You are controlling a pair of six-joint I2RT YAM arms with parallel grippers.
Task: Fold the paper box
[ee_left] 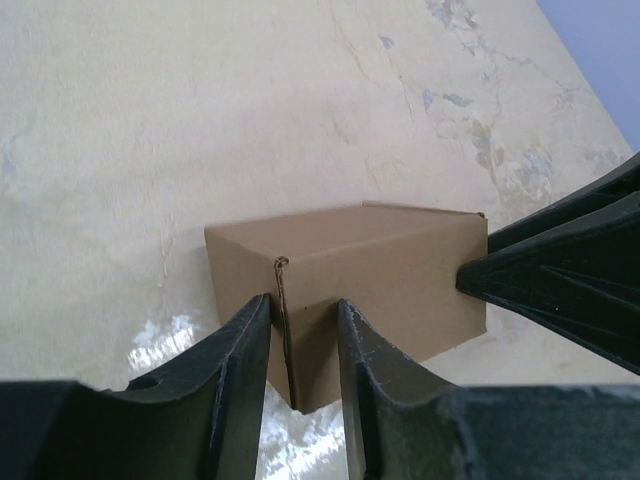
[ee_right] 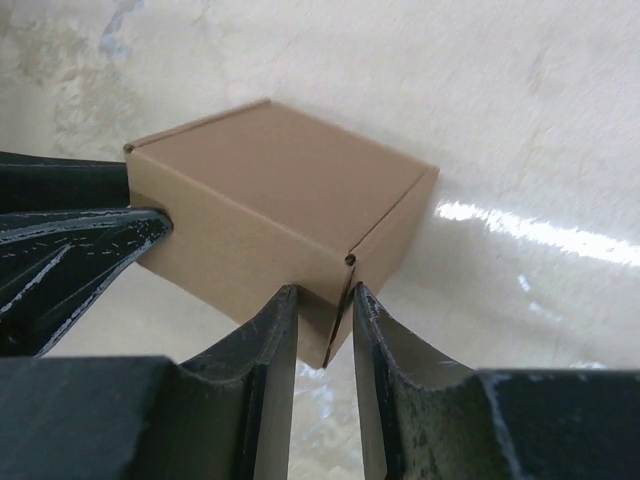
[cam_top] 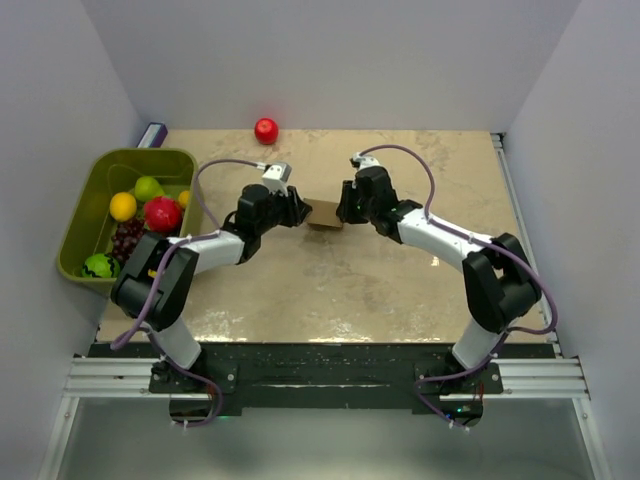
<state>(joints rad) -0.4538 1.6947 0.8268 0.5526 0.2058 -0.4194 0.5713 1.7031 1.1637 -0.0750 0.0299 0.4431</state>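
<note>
The paper box [cam_top: 325, 214] is a small closed brown cardboard cube at the middle of the table. My left gripper [cam_top: 301, 211] is at its left side and my right gripper [cam_top: 344, 211] at its right. In the left wrist view the box [ee_left: 400, 265] has one vertical corner edge between my left gripper's [ee_left: 305, 325] two fingers, which press on both walls. In the right wrist view the opposite corner of the box [ee_right: 270, 190] sits pinched the same way in my right gripper [ee_right: 325, 305]. The box does not touch the table.
A green bin [cam_top: 100, 170] with several fruits stands at the table's left edge. A red apple [cam_top: 266, 130] lies at the far edge, and a small purple object [cam_top: 152, 134] at the far left corner. White walls enclose three sides.
</note>
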